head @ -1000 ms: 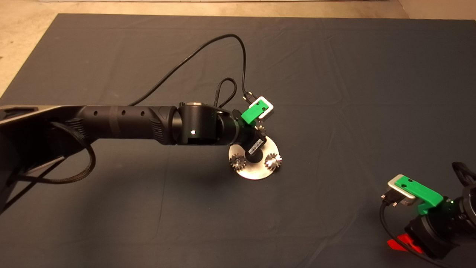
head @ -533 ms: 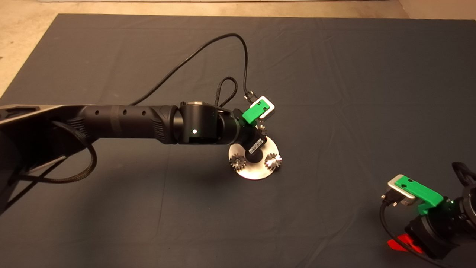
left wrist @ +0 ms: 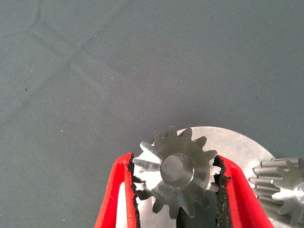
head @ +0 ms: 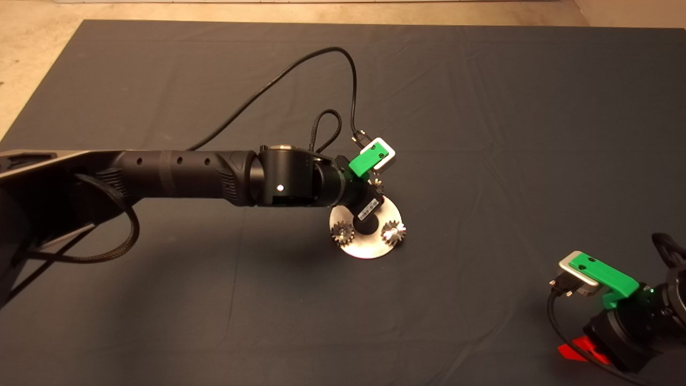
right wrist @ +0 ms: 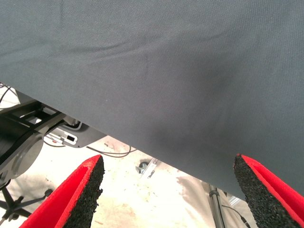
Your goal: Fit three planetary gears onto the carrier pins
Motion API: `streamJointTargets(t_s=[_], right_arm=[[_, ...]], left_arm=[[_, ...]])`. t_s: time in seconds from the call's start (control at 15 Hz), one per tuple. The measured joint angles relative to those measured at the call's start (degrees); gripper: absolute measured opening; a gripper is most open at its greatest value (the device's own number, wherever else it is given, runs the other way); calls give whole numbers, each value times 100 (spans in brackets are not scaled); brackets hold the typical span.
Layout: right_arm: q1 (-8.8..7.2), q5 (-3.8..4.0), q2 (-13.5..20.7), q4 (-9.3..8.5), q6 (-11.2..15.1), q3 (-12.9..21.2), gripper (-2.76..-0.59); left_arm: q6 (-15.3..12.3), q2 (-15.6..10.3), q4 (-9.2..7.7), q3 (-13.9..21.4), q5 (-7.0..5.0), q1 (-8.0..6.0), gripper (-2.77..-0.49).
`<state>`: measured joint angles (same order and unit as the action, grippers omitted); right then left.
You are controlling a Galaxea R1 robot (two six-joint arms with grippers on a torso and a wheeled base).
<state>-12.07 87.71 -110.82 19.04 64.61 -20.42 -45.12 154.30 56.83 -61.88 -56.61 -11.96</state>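
- Dark grey cloth mat (head: 482,134) covered the table, creased in long folds; pale floor (head: 32,53) showed past its far-left corner.
- Silver carrier disc (head: 370,247) lay near the mat's centre, two planetary gears (head: 342,232) seated at its 8 and 4 o'clock.
- Left gripper (left wrist: 176,187) hovered over the disc's 12 o'clock, red fingers (left wrist: 114,194) pinching the third gear (left wrist: 175,170), whose bore showed a carrier pin (left wrist: 176,169).
- Right gripper (right wrist: 171,190) sat parked at the mat's 4 o'clock edge, fingers spread wide.
- Compared with half a second earlier, nothing had visibly shifted.
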Motion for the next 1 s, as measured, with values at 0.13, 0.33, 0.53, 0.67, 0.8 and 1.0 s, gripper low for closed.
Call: streamJointTargets(t_s=[0.13,0.33,0.53,0.67,0.8,1.0], right_arm=[[0,2,0,0,0,0,-134],[0,2,0,0,0,0,-134],[0,1,0,0,0,0,-134],[0,0,0,0,0,0,-134],[0,2,0,0,0,0,-134],[0,-1,0,0,0,0,-134]], left_arm=[[44,0,-2,0,-21,-2,-262],[44,-2,-2,0,-41,-11,-262],[50,-2,0,-5,-61,-17,-262],[58,0,-9,-61,-57,-52,-262],[66,-5,-20,-113,-174,-140,-262],[69,-2,-44,-132,-184,-157,-262]])
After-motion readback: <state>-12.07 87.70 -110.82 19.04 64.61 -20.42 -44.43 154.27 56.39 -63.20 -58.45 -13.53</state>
